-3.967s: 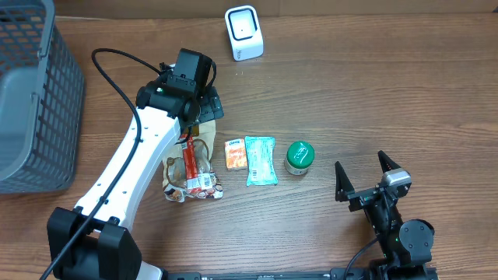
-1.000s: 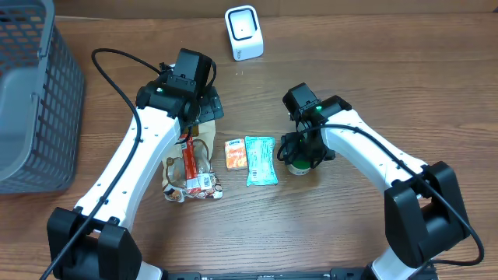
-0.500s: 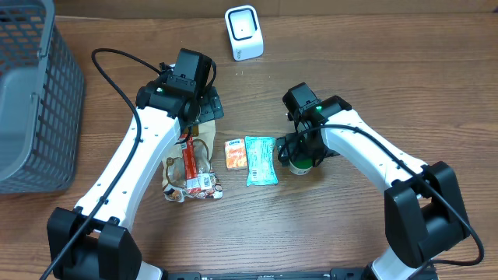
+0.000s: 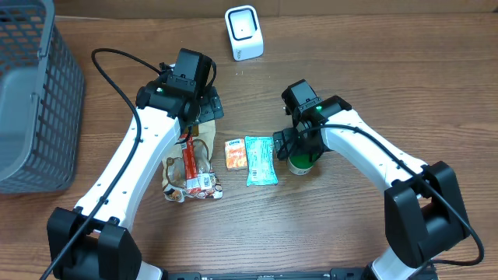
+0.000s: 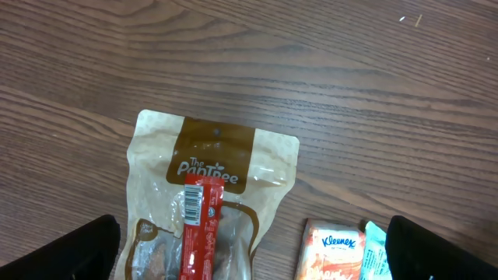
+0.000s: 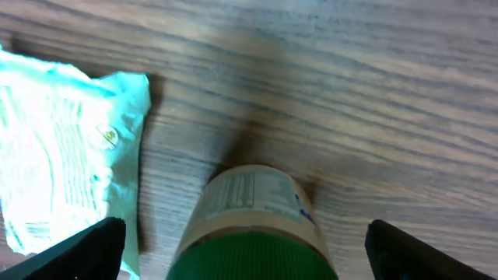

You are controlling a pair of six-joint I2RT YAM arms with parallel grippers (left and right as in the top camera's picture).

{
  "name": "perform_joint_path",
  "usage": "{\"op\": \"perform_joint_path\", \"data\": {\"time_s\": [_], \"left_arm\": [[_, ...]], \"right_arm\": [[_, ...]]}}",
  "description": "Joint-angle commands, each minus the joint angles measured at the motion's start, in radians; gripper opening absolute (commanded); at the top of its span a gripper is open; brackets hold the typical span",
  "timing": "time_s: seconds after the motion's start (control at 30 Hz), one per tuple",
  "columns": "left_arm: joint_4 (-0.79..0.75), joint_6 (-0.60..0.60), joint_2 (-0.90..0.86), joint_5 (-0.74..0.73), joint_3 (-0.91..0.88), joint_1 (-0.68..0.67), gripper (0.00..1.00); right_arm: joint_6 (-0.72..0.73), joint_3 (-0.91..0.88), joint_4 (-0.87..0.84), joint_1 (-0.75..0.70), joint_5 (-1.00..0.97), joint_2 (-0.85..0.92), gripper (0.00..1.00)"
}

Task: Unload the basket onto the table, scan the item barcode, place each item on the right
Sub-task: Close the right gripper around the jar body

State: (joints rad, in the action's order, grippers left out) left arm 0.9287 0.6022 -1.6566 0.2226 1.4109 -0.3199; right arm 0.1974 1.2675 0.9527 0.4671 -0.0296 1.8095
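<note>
The right pincer (image 6: pixel 245 233) is spread wide and straddles the green-lidded jar (image 4: pixel 300 163) from above, gripping nothing yet. The jar stands upright on the counter (image 4: pixel 373 85), just beside the mint tissue packet (image 4: pixel 261 160) and well apart from the white scanner (image 4: pixel 243 33) at the far edge.

For a clean pick, lower until the fingers bracket the body below the lid, centre, then close firmly, since round sides can slip. Leave the printed label (image 6: pixel 249 190) uncovered so it can face the scanner.

The left pincer (image 5: pixel 250 225) hangs released above the Pan Tree snack bag (image 5: pixel 206 179).
</note>
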Motion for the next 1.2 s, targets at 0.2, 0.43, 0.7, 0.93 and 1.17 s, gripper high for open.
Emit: {"op": "perform_joint_path", "data": {"time_s": [0.2,0.43,0.7,0.93,1.17], "left_arm": [[0.002,0.003,0.009,0.021,0.012,0.001,1.00],[0.002,0.003,0.009,0.020,0.012,0.001,1.00],[0.002,0.003,0.009,0.020,0.012,0.001,1.00],[0.002,0.003,0.009,0.020,0.012,0.001,1.00],[0.002,0.003,0.009,0.020,0.012,0.001,1.00]], "right_arm": [[-0.008,-0.006,0.072,0.003,0.005,0.000,0.96],[-0.008,-0.044,0.050,0.004,0.004,0.000,0.96],[-0.007,-0.132,-0.082,0.003,-0.009,0.000,0.84],[-0.008,-0.132,-0.080,0.003,-0.015,-0.001,0.75],[-0.008,-0.092,-0.043,0.003,-0.015,-0.001,0.77]]}}
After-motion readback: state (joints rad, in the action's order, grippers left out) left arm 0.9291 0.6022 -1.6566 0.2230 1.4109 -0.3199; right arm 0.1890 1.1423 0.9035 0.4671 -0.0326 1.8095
